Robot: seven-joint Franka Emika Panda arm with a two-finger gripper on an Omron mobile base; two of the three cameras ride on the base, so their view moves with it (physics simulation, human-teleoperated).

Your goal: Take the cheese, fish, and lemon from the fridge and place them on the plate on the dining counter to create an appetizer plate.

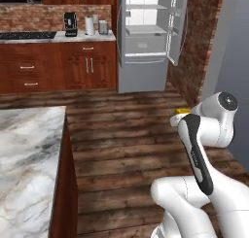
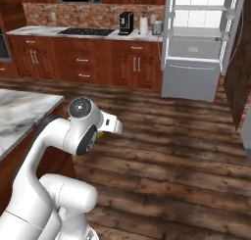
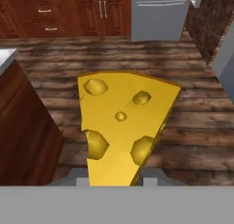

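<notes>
The step in hand looks like carrying the cheese (image 3: 122, 127) across the room to the dining counter (image 1: 26, 154); to do it well, I think the robot should keep its squeeze firm and move the arm slowly, so the wedge does not slip out; it should lift the cheese high enough to clear the edge of the marble top; the plate is not in sight, so it has to find the plate first and let go only when the cheese hangs just above it.

The gripper (image 3: 114, 179) is pinching the cheese; in the hand view the narrow bottom end of the wedge sits between the two finger tips, and the wide part with the holes sticks out away from the hand, over the wooden floor (image 3: 192, 127); nothing holds the cheese up from below; in the left base view a small bit of yellow peeks out at the end of the arm, and in the right base view a tiny bit of yellow shows under the white hand.

The fridge (image 1: 146, 38) stands far off by the wall with its door open; the dining counter is close by on the robot's left side; the fish and the lemon cannot be made out.
</notes>
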